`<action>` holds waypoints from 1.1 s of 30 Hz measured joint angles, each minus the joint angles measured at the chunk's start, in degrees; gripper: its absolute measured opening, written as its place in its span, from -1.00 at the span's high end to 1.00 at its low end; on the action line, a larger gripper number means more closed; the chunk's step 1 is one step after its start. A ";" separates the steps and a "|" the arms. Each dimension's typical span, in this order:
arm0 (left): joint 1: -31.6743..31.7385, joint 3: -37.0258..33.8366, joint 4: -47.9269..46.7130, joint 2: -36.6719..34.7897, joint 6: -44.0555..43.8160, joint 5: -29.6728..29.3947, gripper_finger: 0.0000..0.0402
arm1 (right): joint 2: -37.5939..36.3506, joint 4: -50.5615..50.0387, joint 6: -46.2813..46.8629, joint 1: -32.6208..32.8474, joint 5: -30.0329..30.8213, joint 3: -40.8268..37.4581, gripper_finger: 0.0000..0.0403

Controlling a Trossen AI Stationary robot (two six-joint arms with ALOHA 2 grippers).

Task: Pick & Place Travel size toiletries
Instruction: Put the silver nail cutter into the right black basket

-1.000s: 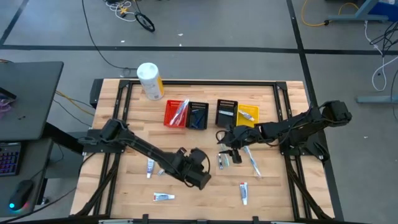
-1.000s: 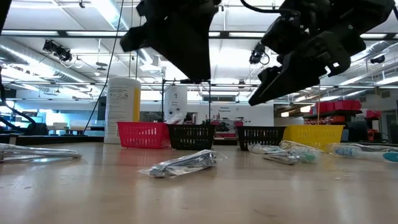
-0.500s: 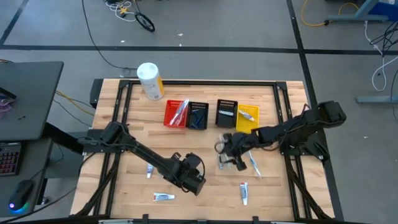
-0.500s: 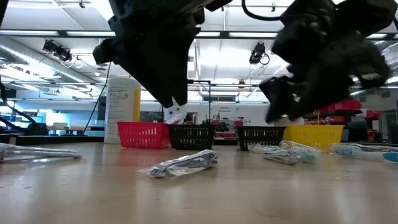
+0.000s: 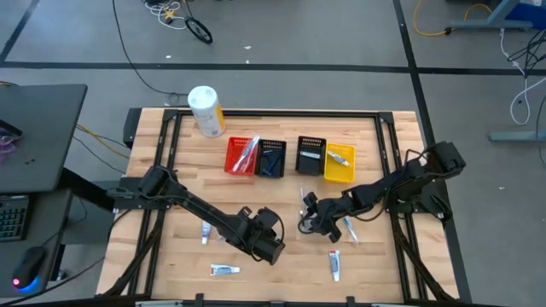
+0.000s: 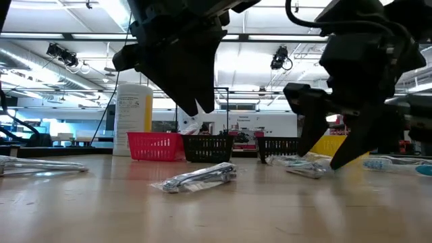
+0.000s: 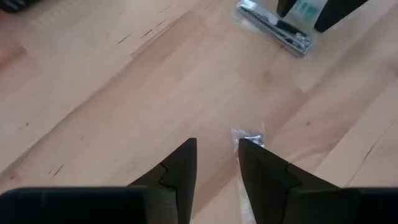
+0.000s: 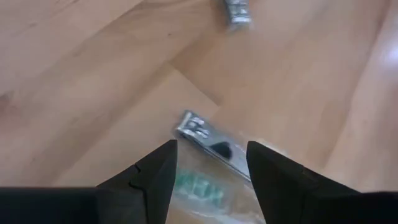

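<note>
Hovering just above the wooden surface (image 5: 188,179): right claw (image 5: 309,223), fingers spread wide, gripping nothing, straddling a clear-wrapped toiletry packet (image 8: 208,149) directly beneath; packet's long axis running slantwise across the gap between the fingers, one sealed end showing between the tips. Right arm plainly the nearer one to this item. Waiting close beside, toward the surface's near edge: left claw (image 5: 271,246), fingers parted a little, empty, a scrap of clear wrapper (image 7: 249,135) just past its tips. Lying loose nearby: white tubes (image 5: 333,263) and a blue-and-white toothbrush (image 5: 348,228). Standing farther back: red bin (image 5: 242,155), two black bins (image 5: 272,159), yellow bin (image 5: 339,162); beyond them, white-and-yellow container (image 5: 206,111).
</note>
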 joint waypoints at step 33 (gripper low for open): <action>-0.01 0.02 3.25 0.00 3.26 -2.64 0.36 | 10.30 1.76 2.34 -0.44 0.33 6.86 0.61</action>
